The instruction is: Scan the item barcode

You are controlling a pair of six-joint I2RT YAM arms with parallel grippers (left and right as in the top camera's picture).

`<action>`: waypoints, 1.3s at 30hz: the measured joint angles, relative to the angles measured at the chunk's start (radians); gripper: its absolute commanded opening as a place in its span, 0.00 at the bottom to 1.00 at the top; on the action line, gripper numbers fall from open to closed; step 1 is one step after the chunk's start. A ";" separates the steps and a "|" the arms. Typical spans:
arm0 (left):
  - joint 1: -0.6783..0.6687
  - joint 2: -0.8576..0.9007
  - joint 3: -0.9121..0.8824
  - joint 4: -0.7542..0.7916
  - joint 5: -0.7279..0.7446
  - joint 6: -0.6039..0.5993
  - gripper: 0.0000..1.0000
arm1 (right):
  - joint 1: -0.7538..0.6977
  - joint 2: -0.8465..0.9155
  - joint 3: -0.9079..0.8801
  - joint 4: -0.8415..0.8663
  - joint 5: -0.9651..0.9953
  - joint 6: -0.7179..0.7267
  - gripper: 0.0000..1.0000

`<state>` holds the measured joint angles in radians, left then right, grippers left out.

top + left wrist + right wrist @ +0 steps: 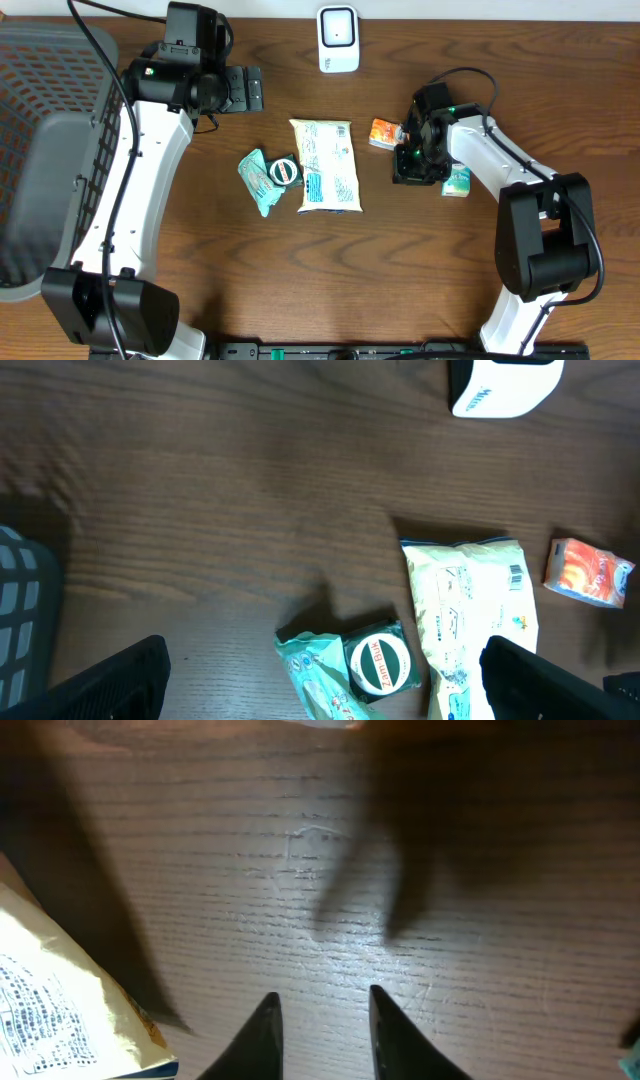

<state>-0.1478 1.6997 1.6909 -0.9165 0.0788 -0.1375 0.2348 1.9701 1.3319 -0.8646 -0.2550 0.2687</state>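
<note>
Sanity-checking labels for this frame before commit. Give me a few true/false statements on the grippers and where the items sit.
1. The left gripper is wide open and empty. True.
2. The right gripper grips the orange packet. False: nothing is between its fingers, and the packet lies on the table beside it.
3. The round tin overlaps the teal pouch. True.
4. The white scanner lies in the basket. False: it is on the table at the far edge, well apart from the basket.
</note>
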 measured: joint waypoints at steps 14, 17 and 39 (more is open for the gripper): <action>0.000 0.000 0.000 0.000 0.000 0.000 0.98 | 0.052 0.000 0.000 0.015 0.025 0.008 0.01; 0.000 0.000 0.000 0.000 0.000 0.000 0.98 | 0.059 0.000 0.000 0.017 0.029 0.008 0.01; 0.000 0.000 0.000 0.000 0.000 0.000 0.97 | -0.007 0.000 -0.001 -0.153 0.354 0.013 0.01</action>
<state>-0.1478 1.6997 1.6909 -0.9165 0.0788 -0.1375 0.2276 1.9701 1.3312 -1.0172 0.0986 0.2817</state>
